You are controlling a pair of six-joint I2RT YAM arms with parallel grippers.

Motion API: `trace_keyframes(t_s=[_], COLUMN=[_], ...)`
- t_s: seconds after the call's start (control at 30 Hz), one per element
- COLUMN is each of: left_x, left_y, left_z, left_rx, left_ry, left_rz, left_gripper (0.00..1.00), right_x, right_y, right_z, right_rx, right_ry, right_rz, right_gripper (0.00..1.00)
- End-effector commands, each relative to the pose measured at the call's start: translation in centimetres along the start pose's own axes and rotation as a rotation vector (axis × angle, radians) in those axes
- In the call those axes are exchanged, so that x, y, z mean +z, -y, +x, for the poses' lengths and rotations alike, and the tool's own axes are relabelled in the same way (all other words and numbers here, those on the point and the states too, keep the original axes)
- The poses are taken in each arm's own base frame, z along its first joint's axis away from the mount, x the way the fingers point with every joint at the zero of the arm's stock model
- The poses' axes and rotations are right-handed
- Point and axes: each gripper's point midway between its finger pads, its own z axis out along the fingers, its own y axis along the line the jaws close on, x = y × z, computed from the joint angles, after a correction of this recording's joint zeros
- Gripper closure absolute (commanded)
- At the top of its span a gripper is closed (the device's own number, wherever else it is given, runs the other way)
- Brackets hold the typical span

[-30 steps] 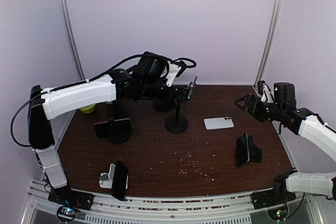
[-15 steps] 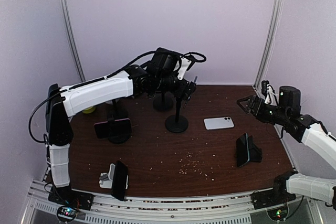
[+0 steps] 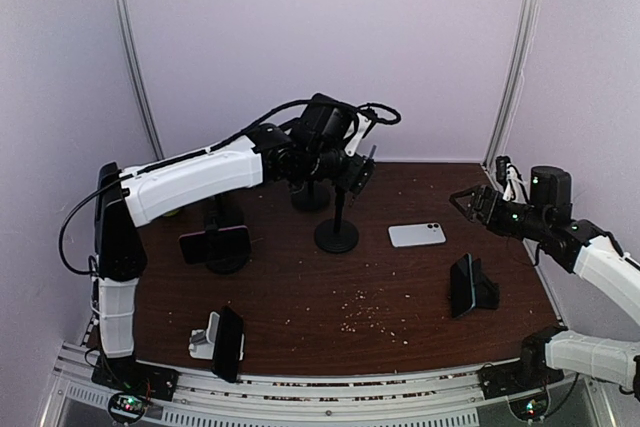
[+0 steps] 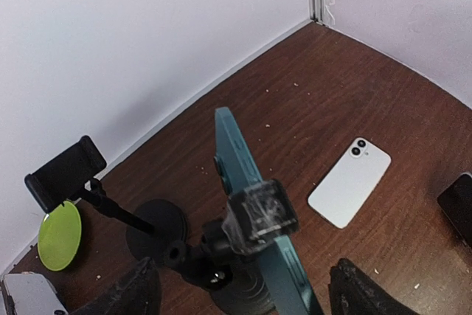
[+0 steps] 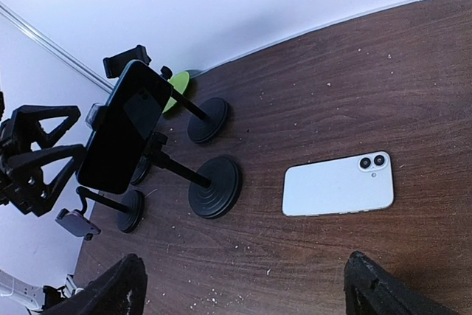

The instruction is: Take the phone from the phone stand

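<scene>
The phone (image 4: 232, 153), in a teal case, stands on edge in the clamp of the black phone stand (image 4: 259, 215); the right wrist view shows its dark screen (image 5: 122, 127) above the stand's round base (image 5: 214, 186). My left gripper (image 4: 247, 296) is open, with one finger on each side of the phone's lower part and a gap on both sides. From above, that gripper (image 3: 352, 175) covers most of the phone (image 3: 368, 159) over the stand's base (image 3: 336, 236). My right gripper (image 3: 475, 202) hangs open at the right and holds nothing.
A white phone (image 3: 417, 235) lies flat to the right of the stand. Another stand with a phone (image 3: 213, 244) is on the left, and an empty stand (image 4: 66, 171) stands behind beside a green disc (image 4: 59, 234). A black phone on a wedge (image 3: 465, 284) and a white dock with a phone (image 3: 222, 339) sit nearer.
My left arm has swung right and forward, bringing its gripper around the phone on the stand, and its jaws have narrowed a little. The right gripper shifted slightly right, and is still moving slowly.
</scene>
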Motion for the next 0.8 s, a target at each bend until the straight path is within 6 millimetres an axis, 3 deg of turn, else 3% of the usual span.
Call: trace_keyframes(t_s=[0.0,0.2,0.77], left_x=[-3.5,-3.4,0.4], left_y=[-0.1,0.2,2.0], left_z=[-1.0,0.2,2.2], left_rx=[-0.033,-0.029,-0.052], left_ry=[0.021,-0.008,-0.021], left_rz=[-0.019,-0.03,-0.023], left_gripper=[0.19,0.21,0.55], right_x=[0.6,1.1,0.9], right_y=[0.1,0.2,0.0], right_z=[0.4,0.6,0.5], right_rx=[-0.008,0.005,0.027], right_ry=[-0.017,-0.036,-0.04], right_rz=[-0.005,-0.006,-0.012], right_gripper=[0.07,0.07,0.07])
